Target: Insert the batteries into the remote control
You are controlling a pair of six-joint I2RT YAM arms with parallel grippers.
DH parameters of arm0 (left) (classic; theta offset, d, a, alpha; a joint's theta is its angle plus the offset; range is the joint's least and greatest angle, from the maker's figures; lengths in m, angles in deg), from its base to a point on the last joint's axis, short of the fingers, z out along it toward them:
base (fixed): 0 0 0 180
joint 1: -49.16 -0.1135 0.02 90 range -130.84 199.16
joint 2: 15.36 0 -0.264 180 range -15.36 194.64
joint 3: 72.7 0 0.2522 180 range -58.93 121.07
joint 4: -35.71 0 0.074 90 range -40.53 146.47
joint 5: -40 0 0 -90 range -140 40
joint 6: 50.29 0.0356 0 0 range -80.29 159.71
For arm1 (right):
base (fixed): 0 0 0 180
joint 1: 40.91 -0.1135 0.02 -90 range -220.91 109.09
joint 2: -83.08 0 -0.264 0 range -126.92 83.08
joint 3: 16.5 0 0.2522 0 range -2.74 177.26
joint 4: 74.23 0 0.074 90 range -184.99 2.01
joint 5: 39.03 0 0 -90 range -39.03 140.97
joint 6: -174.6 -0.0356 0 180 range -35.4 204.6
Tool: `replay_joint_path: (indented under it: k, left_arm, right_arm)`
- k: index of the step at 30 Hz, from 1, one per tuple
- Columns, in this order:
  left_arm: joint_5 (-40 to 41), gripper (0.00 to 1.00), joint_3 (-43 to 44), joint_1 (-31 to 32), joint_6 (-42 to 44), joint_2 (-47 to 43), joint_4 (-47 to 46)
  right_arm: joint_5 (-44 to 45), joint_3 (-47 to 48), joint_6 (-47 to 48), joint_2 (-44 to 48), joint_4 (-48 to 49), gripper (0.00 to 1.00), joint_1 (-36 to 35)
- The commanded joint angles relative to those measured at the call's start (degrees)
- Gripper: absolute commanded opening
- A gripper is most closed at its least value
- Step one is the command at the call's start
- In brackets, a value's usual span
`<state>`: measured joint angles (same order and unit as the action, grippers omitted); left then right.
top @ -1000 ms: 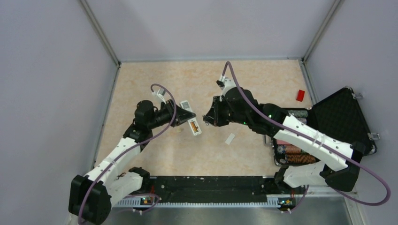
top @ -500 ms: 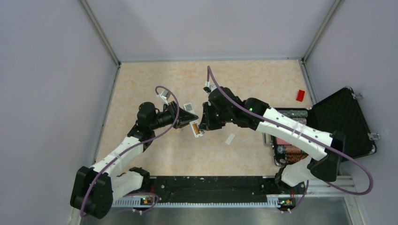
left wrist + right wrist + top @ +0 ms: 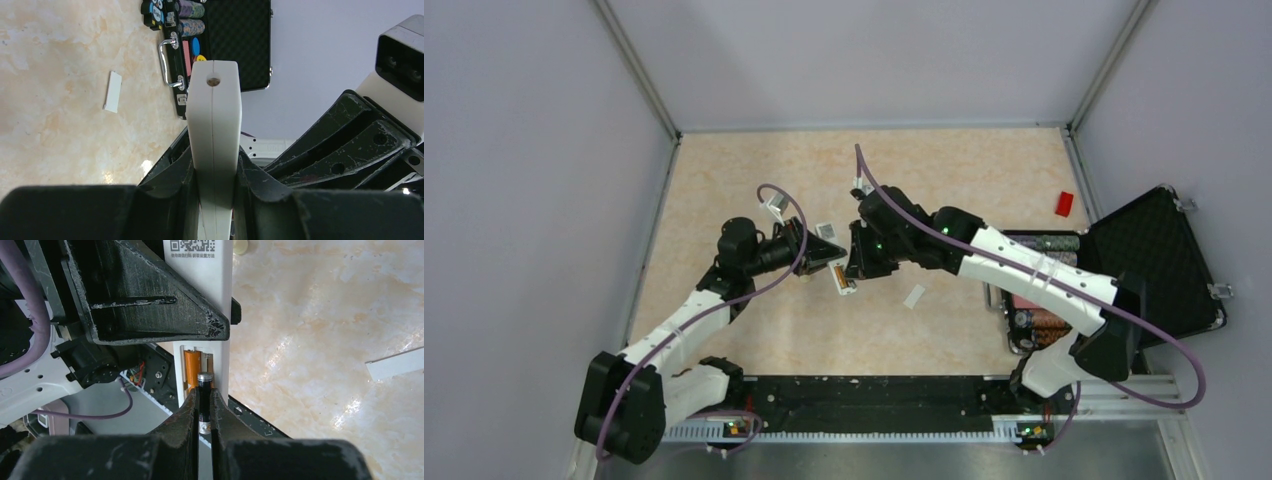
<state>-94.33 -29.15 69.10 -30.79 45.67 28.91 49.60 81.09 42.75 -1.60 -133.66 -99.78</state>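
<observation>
Second battery [image 3: 204,381] poised at the remote control [image 3: 206,280] recess, held off the desk [image 3: 754,180].

My left fingers [image 3: 172,172] are clenched on the remote control, holding it up with its open back facing the right arm. One copper-orange battery [image 3: 190,371] already lies in the recess. My right fingers [image 3: 187,415] pinch the second battery, its cap at the empty slot beside the first. A small white flat piece [image 3: 914,296] lies on the desk. The open black case [image 3: 1149,250] holds striped chip rolls [image 3: 1049,330].
</observation>
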Motion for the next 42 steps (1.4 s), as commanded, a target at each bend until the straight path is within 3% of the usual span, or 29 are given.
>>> replay_joint_path:
  k: [1,17,22,30,37,42]
  left_arm:
    - [-1.1,0.00,1.3,0.1,0.3,0.0,-2.4]
    - [-0.3,0.00,1.8,0.1,-0.7,0.6,-1.8]
    - [0.0,0.00,1.8,0.1,-0.7,0.7,-1.7]
    - [0.3,0.00,1.3,0.0,-0.9,0.4,-1.6]
    - [0.4,0.00,1.3,0.1,-1.0,0.4,-1.6]
    - [0.0,0.00,1.7,0.0,-2.5,0.0,-1.9]
  right_arm:
    - [-0.3,3.3,-0.4,-1.2,0.2,0.01,-0.4]
    - [0.5,3.5,-0.3,-2.0,-1.9,0.08,-0.5]
    - [0.4,3.4,0.3,-2.1,-2.1,0.18,-0.4]
    - [1.2,4.2,-0.5,-2.0,-2.1,0.22,-0.4]
    - [3.3,4.2,-3.3,1.5,-1.2,0.41,-0.4]
    - [1.7,-0.4,-4.5,7.2,3.6,0.50,-0.4]
